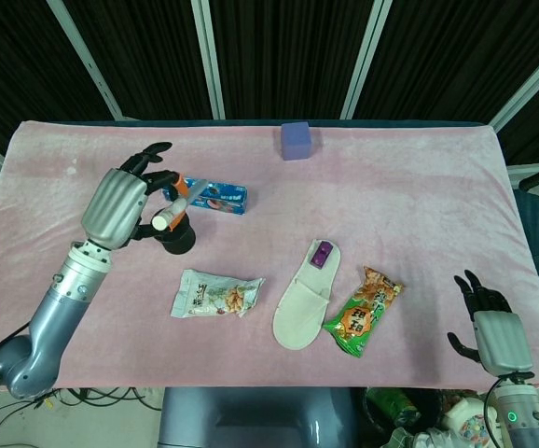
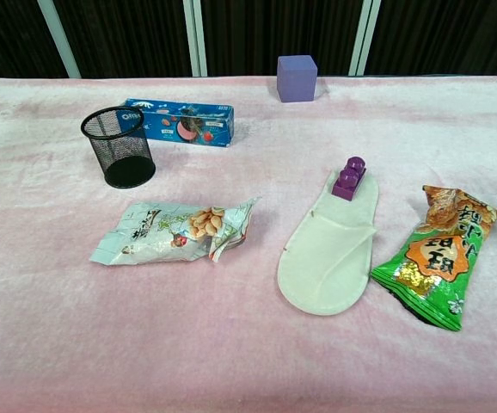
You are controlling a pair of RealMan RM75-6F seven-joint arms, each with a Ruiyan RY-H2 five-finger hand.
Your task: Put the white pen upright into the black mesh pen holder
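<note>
My left hand hangs over the left side of the table and pinches the white pen. The pen looks short from above, tilted steeply with its white end towards the camera. Just below it stands the black mesh pen holder, partly covered by the pen and fingers. In the chest view the holder stands upright with nothing in it, and neither the hand nor the pen shows. My right hand rests at the near right edge, fingers apart and holding nothing.
A blue cookie box lies just behind the holder. A snack packet lies in front of it. To the right are a white slipper and a green snack bag, with a purple cube at the back.
</note>
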